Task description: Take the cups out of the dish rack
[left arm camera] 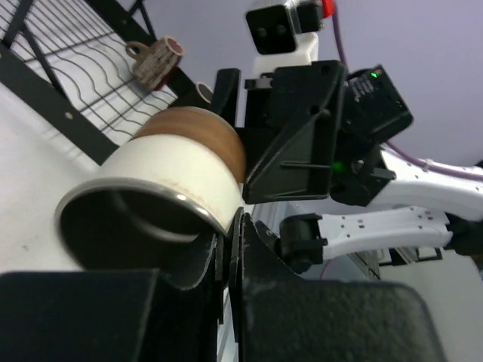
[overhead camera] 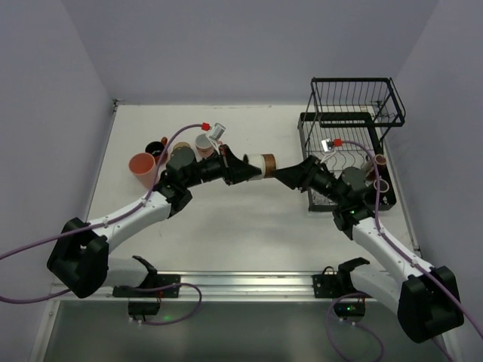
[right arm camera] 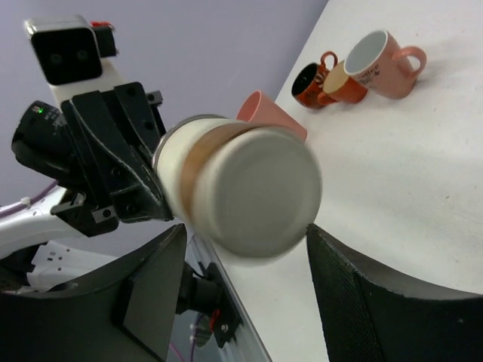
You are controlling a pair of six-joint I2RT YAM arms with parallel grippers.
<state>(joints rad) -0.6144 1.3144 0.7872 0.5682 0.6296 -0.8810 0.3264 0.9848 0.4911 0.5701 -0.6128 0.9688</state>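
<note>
Held cup: one, cream with a brown band, on its side in the air over mid-desk.
Left tool: clenched on the rim wall.
Right tool: grasping the base end.
Dish rack: two cups visible, brown mug and a second rim.
Desk cups: four, far left (salmon tumbler, black mug, orange mug, pink mug).
In the way: the left arm overhangs them in the top view.

From above you lose one end of the cup under the left gripper, and the left arm hides part of the mugs behind it. The right arm covers part of the rack; the right wrist view's bottom edge cuts off the right fingers.
</note>
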